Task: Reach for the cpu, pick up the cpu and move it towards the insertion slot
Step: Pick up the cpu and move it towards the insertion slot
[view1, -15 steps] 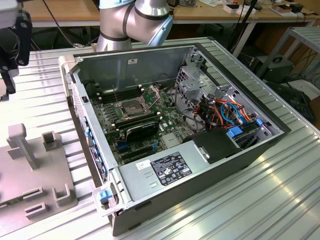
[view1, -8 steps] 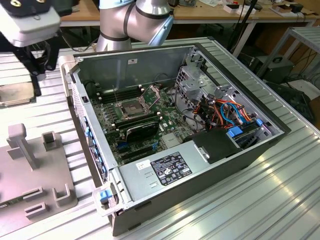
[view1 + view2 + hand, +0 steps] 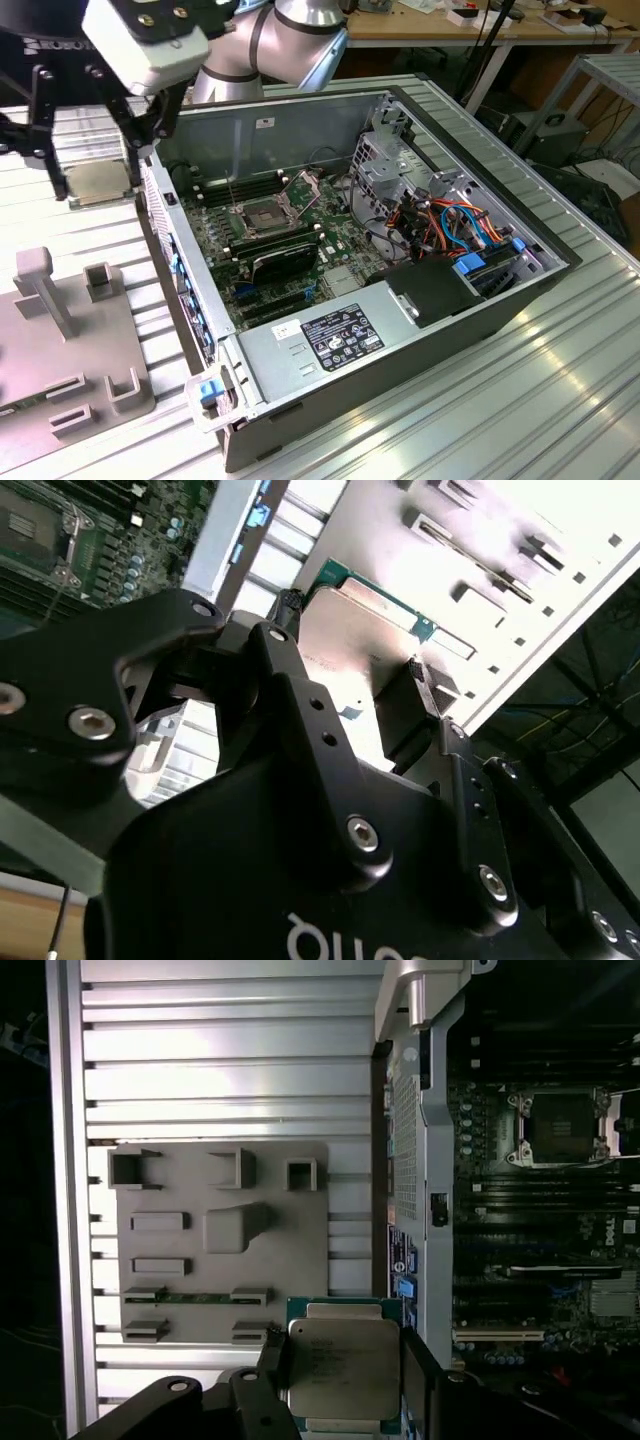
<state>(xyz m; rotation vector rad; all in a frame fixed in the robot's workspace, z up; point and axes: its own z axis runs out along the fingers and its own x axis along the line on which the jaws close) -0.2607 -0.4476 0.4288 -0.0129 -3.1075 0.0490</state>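
The claw hung above the ribbed metal table, just outside the open computer case on the exterior view's left, its black fingers pressed against opposite edges of the cpu. The chip was lifted clear of the table, its silver-grey face upward and roughly level.

The exterior view showed the whole layout: the insertion slot lay on the green motherboard inside the case, its hinged plate raised, well apart from the held chip, with the case wall between them. The grey plastic fixture rested on the table near the corner at the exterior view's lower left.

The first wrist view looked straight down on the cpu, showing its metal face framed by a green border and a finger touching each side; the fixture and the slot appeared beyond it, on either side of the case wall.

The second wrist view, taken from behind the claw body, showed the cpu clamped between the fingertips, one pad bearing on its edge, with the pale fixture behind.
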